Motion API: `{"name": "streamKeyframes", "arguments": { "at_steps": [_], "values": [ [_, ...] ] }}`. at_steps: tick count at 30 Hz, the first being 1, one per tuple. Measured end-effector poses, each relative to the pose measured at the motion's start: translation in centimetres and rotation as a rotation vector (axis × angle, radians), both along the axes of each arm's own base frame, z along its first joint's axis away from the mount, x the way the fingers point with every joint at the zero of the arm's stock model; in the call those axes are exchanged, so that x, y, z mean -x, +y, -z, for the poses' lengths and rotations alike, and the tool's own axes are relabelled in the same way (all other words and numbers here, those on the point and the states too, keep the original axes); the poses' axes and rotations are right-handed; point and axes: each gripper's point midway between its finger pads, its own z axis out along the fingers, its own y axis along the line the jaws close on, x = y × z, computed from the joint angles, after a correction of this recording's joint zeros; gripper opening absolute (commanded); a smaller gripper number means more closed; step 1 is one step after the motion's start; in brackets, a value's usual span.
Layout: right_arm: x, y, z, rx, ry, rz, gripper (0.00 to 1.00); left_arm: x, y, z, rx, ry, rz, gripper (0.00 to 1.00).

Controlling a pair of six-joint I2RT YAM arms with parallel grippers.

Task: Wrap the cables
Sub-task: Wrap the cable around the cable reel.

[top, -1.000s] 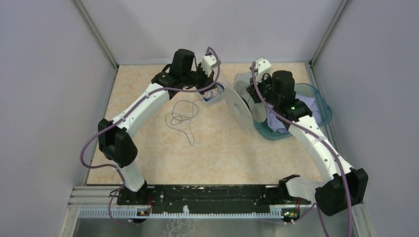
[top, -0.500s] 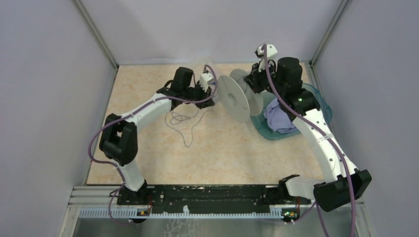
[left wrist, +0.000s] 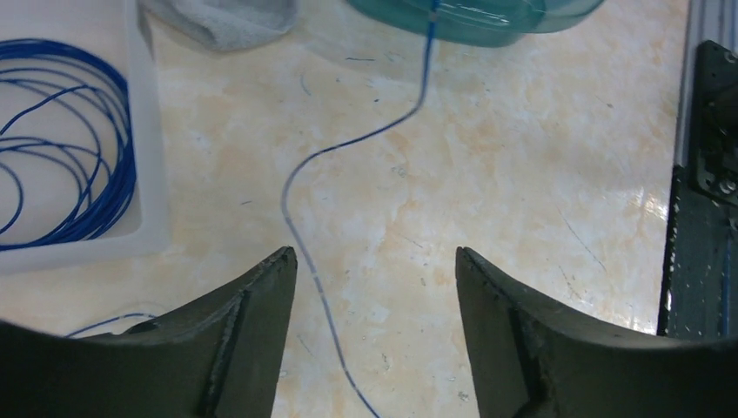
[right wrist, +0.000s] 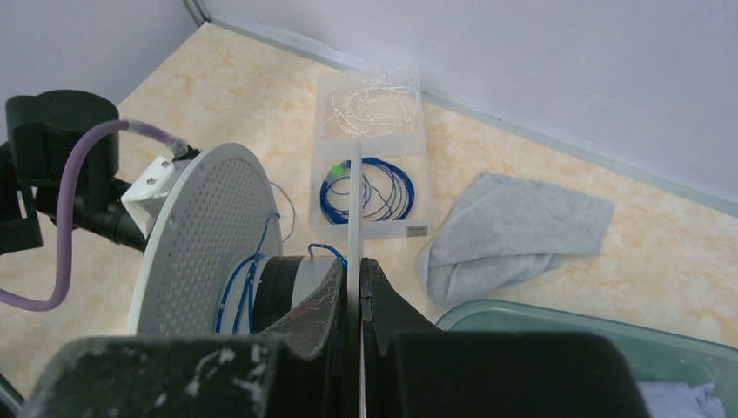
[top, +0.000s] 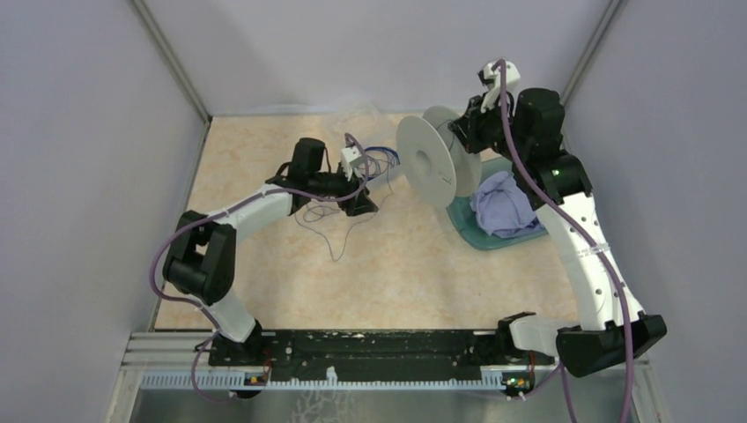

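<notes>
Above the surface [top: 396, 264], my left pincer [left wrist: 374, 252] hangs spread over the cable [left wrist: 285, 205]; right pincer [right wrist: 354, 266] clamps the spool [right wrist: 204, 235] rim

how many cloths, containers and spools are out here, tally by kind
Cloths: 2 (crumpled grey cloth on the table, lavender cloth in the tub)
Containers: 2 (clear divided plastic tray, teal plastic tub)
Spools: 1 (pale grey perforated plastic spool)
Total: 5
</notes>
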Motion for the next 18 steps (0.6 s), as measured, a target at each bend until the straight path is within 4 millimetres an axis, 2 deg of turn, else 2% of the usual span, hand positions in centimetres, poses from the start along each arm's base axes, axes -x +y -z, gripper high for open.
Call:
{"name": "streamKeyframes", "arguments": {
  "at_steps": [3, 7, 12, 18],
  "values": [
    [0.5, 0.0, -1.3, -0.013, -0.011, -0.008, 0.00, 1.0, -0.3, -0.2, 0.027, -0.011, 0.061, 0.83],
    [1.0, 0.0, -3.6, -0.033, -0.044, -0.015, 0.00, 1.7, -0.6, -0.5, 0.051, -0.024, 0.115, 0.86],
    [1.8, -0.2, -6.4, -0.062, -0.086, -0.025, 0.00, 1.2, -0.9, -0.7, 0.068, -0.084, 0.128, 0.86],
    [2.5, 0.1, -7.2, -0.101, -0.075, -0.054, 0.00, 0.0, -1.6, 0.0, 0.073, -0.100, 0.137, 0.83]
  ]
}}
